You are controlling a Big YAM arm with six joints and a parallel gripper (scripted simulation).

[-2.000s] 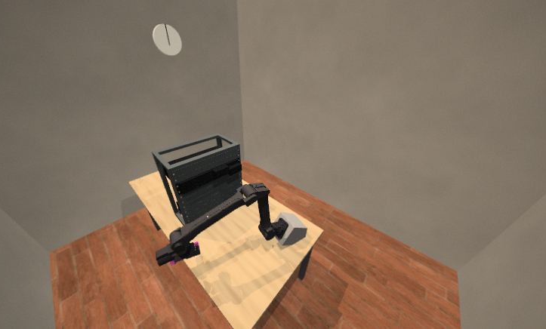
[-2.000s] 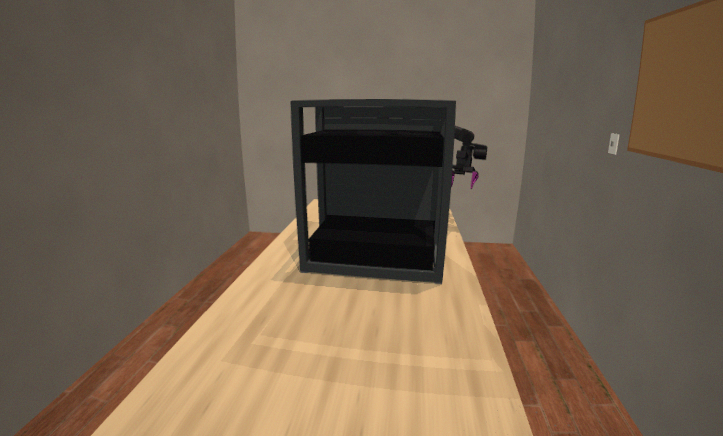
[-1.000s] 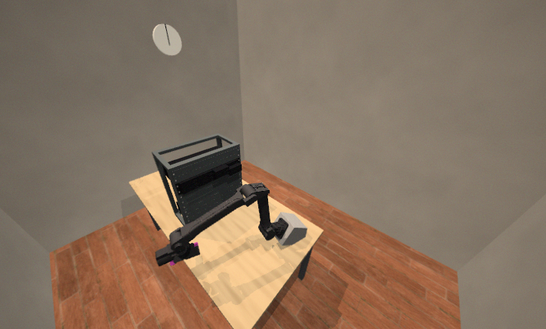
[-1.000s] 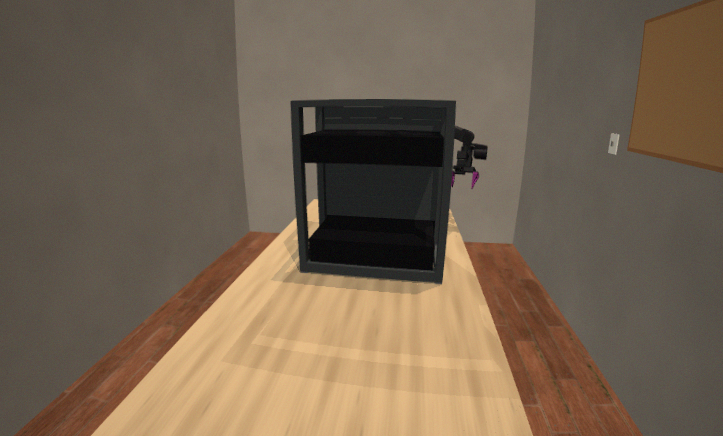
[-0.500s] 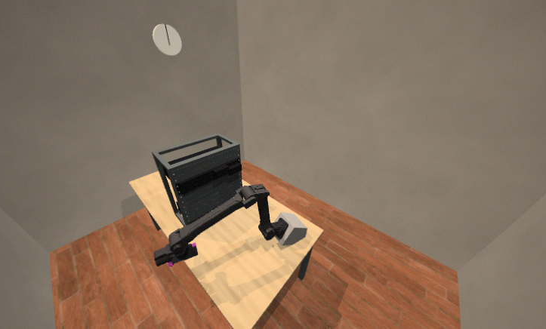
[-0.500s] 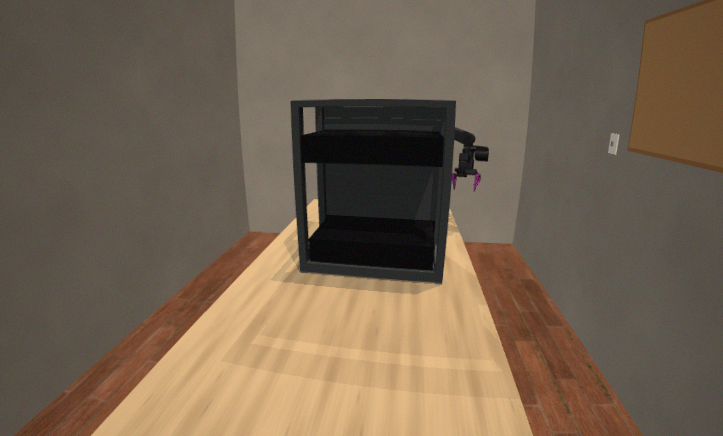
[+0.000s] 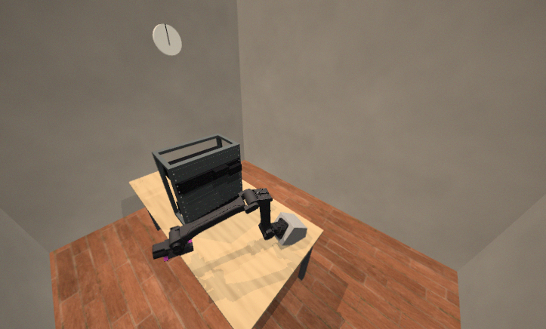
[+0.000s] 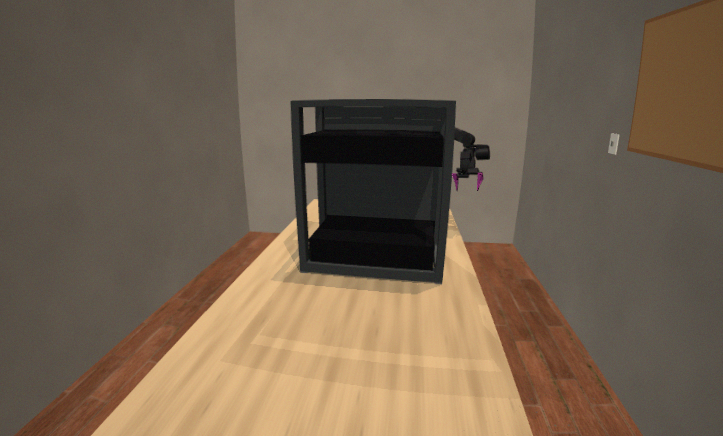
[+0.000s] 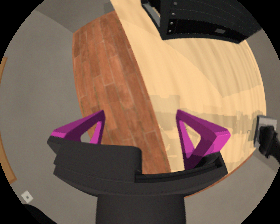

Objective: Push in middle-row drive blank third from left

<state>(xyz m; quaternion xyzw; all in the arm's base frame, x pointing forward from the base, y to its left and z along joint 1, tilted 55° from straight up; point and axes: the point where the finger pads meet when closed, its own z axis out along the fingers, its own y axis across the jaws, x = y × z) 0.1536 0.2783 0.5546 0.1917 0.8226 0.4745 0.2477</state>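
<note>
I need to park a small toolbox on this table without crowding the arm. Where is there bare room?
The long stretch of table behind the rack, toward the exterior camera, shows only bare wood. In front of the rack it is crowded: the arm sweeps across there from its grey base, the open gripper hanging past the table edge.

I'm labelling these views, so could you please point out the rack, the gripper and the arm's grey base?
rack (image 7: 195,161), top view, front top rail.
gripper (image 8: 467,181), exterior view, between the fingertips.
grey base (image 7: 296,232), top view, side face.
</note>
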